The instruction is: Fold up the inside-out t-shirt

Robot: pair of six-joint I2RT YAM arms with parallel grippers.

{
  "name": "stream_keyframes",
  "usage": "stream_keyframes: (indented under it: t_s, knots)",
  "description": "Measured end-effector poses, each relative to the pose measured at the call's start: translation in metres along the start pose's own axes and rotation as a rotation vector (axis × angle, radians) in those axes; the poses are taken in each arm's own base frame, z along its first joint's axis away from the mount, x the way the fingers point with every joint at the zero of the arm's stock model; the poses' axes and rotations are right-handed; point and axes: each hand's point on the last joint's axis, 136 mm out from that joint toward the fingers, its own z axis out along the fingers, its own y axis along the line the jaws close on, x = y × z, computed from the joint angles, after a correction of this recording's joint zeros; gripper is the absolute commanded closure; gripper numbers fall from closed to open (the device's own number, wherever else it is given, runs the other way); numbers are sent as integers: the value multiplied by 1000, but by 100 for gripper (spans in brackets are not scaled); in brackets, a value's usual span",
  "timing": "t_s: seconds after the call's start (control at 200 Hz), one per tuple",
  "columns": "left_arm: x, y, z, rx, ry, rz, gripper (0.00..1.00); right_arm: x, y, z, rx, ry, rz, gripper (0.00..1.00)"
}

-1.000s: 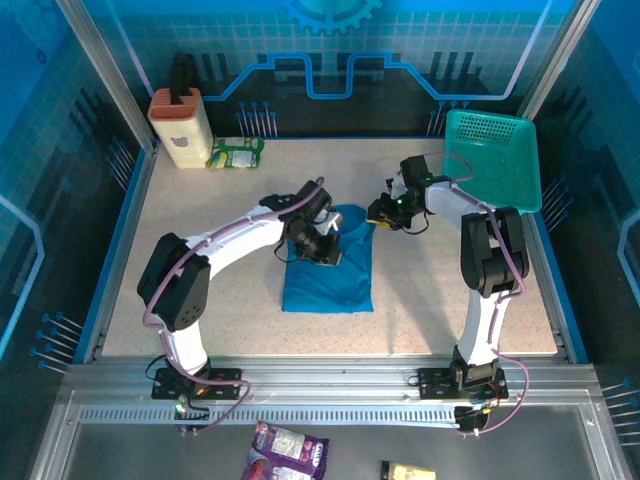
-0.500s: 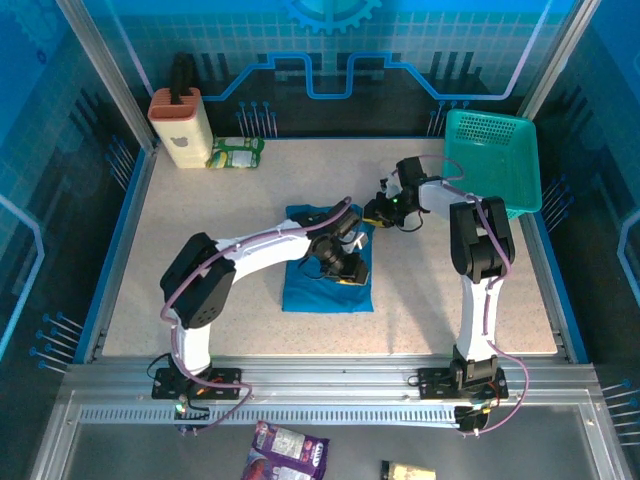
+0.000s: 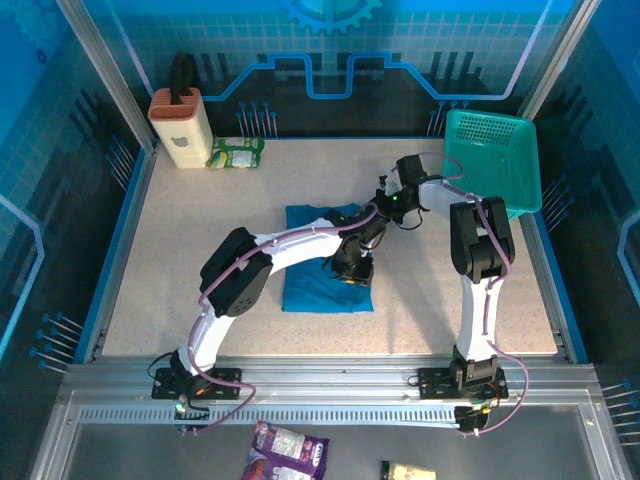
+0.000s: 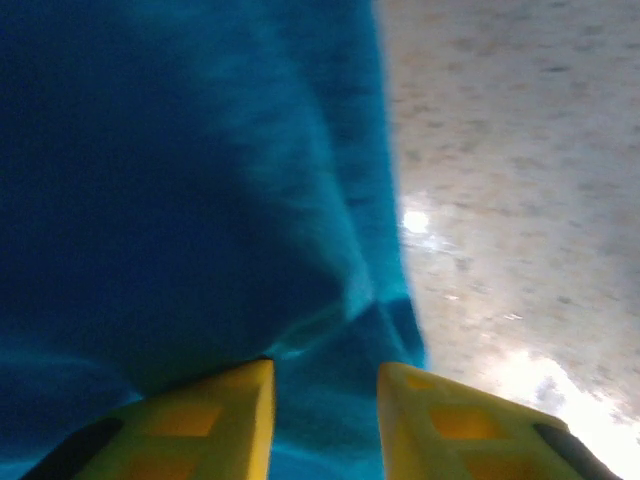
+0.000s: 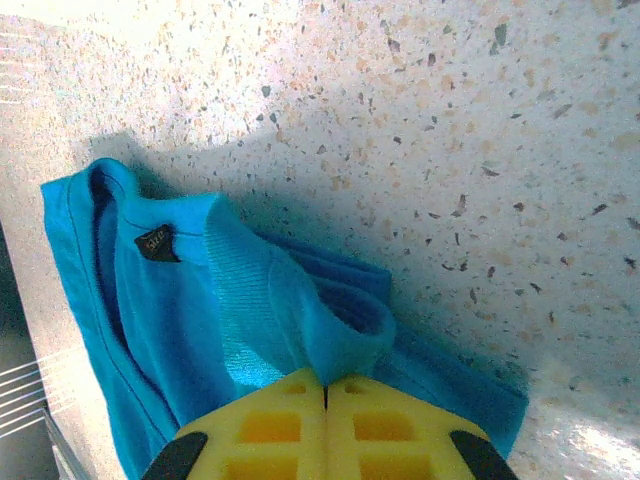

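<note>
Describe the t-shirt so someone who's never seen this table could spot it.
On the speckled table, look near the middle. The t-shirt lies there, soft blue cloth folded into a rough rectangle. Unlike the rigid teal mesh basket at the far right corner, it is limp.

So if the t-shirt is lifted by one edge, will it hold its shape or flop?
Likely floppy: the t-shirt humps into a soft ridge at the shut right gripper. Probably light: its thin layers lie flat on the table. Pushed, it may bunch rather than slide; a crease sits by the open left gripper.
</note>
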Motion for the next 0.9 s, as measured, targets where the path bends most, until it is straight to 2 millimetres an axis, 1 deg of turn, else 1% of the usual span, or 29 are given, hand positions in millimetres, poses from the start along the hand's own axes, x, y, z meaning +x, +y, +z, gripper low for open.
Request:
stream_keyframes:
  t_s: [0.05, 0.14, 0.23, 0.285, 0.405, 0.505, 0.525, 0.54, 0.57, 0.595, 0.625, 0.69, 0.76, 0.816, 0.901]
  knots:
    - [2, 5, 1, -22, 7, 9, 90, 0, 0, 0, 0, 0, 0, 100]
    - [3, 8, 1, -40, 8, 14, 100, 0, 0, -1, 1, -1, -1, 100]
    - [4, 7, 0, -40, 4, 23, 100, -1, 3, -4, 1, -7, -5, 100]
    - [8, 7, -3, -34, 3, 25, 100, -2, 6, -8, 0, -14, -10, 100]
    - [20, 4, -22, 6, -5, 32, 100, -6, 18, -23, 4, -40, -29, 100]
    - [23, -2, -40, 47, -32, 41, 100, -9, 27, -36, 4, -64, -44, 100]
    - [23, -3, -43, 54, -38, 43, 95, -9, 29, -38, 4, -67, -46, 100]
    - [23, -4, -45, 56, -42, 44, 88, -9, 30, -40, 4, -70, -48, 100]
    - [22, -5, -48, 63, -50, 46, 77, -9, 32, -42, 3, -74, -51, 100]
    - [21, -7, -49, 69, -56, 45, 71, -9, 34, -43, 2, -77, -54, 100]
    - [19, -7, -50, 71, -62, 41, 66, -10, 35, -44, 1, -80, -56, 100]
    - [14, -8, -47, 62, -67, 31, 64, -10, 35, -45, 0, -81, -58, 100]
    - [3, -11, -42, 45, -85, 22, 62, -8, 33, -44, 2, -76, -53, 100]
    - [-7, -12, -36, 18, -102, 18, 60, -6, 32, -43, 4, -72, -50, 100]
    - [-17, -11, -25, -28, -114, 11, 60, -5, 31, -42, 5, -69, -48, 100]
